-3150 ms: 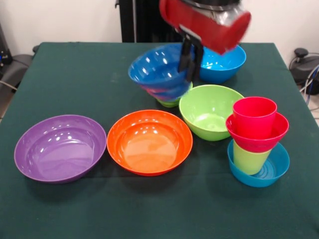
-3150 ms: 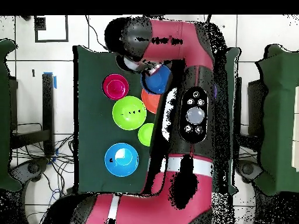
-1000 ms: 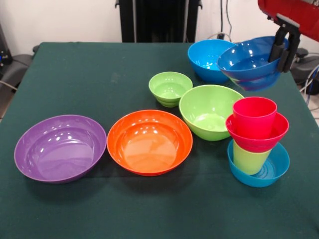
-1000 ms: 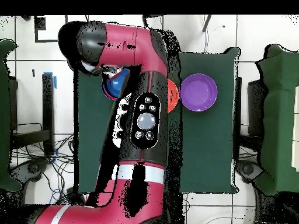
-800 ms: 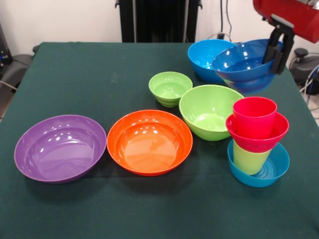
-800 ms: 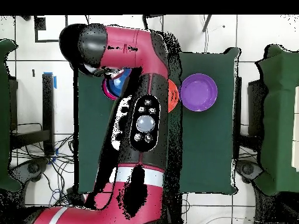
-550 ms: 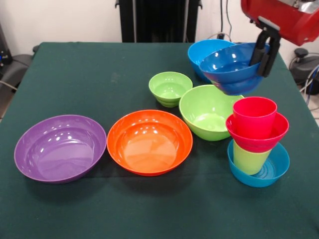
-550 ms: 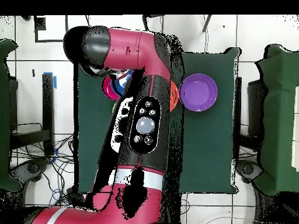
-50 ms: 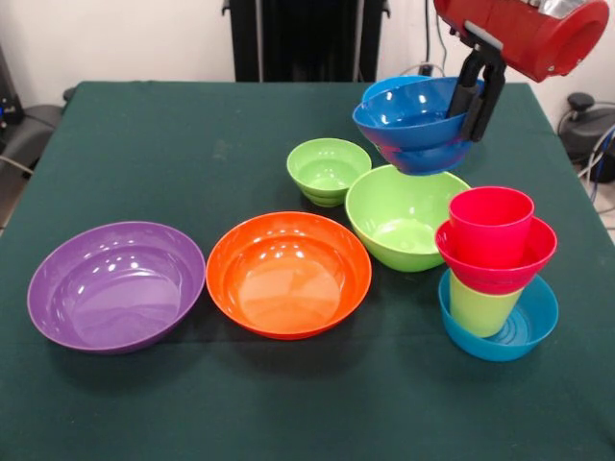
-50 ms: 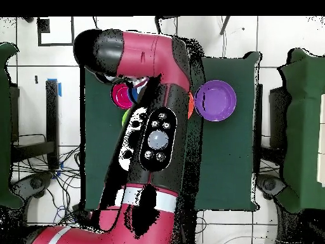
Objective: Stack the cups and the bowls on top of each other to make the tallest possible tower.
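Note:
In the front view my gripper [image 9: 471,115] is shut on the right rim of a dark-blue bowl [image 9: 408,120]. It holds the bowl tilted in the air above the far edge of a large lime-green bowl [image 9: 404,219]. The tower stands at the front right: a teal-blue bowl [image 9: 524,331] on the table, a lime-green cup [image 9: 480,307] in it, a red bowl [image 9: 495,264] on the cup, and a red cup [image 9: 490,221] on top. The held bowl hangs behind and left of the tower, apart from it. In the overhead view the arm hides most of this; the red bowl [image 10: 120,95] shows.
A light-blue bowl [image 9: 382,88] sits behind the held one. A small ribbed green bowl [image 9: 329,168], an orange bowl [image 9: 288,274] and a purple bowl [image 9: 115,283] [image 10: 216,100] stand across the green table [image 9: 192,134].
My gripper has carried the dark-blue bowl leftward in the front view, from beside the table's right edge to above the large lime-green bowl. The tower and the other bowls have not moved.

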